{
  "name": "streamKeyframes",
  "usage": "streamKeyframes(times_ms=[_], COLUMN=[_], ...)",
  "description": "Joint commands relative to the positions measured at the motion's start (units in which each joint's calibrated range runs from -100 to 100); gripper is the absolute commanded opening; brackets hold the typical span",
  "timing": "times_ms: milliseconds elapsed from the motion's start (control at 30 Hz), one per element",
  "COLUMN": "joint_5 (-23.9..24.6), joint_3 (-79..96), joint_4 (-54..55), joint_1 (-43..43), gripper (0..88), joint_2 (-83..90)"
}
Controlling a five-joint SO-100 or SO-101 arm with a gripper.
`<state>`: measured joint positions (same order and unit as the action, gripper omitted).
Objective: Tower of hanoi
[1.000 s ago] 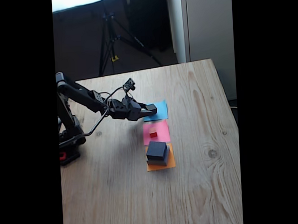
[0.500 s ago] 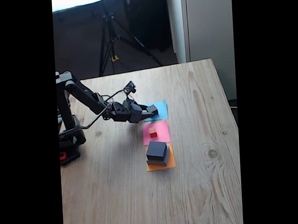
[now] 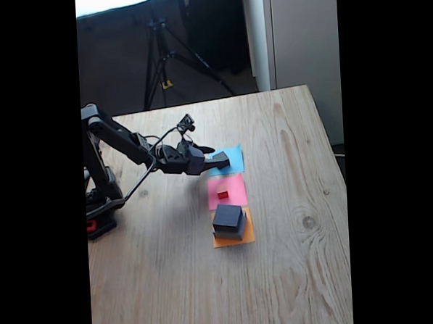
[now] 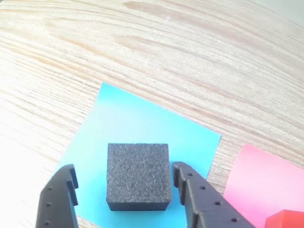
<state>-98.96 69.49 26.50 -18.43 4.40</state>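
Note:
A small black block rests flat on the blue paper square. My gripper is open around it. The right finger is almost against the block's side and the left finger stands a gap away. In the fixed view the gripper reaches from the left over the blue square. The tiny red cube sits on the pink square; in the wrist view its corner shows at the bottom right. Two larger dark blocks are stacked on the orange square.
The arm's base stands at the table's left edge in the fixed view. A tripod stands on the floor behind the wooden table. Bare wood stretches to the right of the paper squares and in front of them.
The arm dipped slightly and came back up, with the gripper staying over the blue square. The small black block has stayed at the gripper's tip.

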Motion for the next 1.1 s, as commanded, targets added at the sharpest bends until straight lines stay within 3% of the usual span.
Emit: streamKeyframes(times_ms=[0, 200, 533, 733, 900, 1067], joint_5=[-0.7, 3.1, 11.3, 11.5, 9.8, 7.8], joint_3=[0.0, 0.1, -17.8, -39.7, -54.8, -61.5], joint_4=[-6.7, -24.2, -69.7, -94.6, -107.8, -114.1], joint_1=[-0.1, -0.2, 0.8, 5.8, 10.6, 15.2], gripper=[21.1, 0.5, 0.4, 0.4, 0.4, 0.4], joint_2=[9.5, 23.8, 42.5, 44.4, 44.6, 45.9])
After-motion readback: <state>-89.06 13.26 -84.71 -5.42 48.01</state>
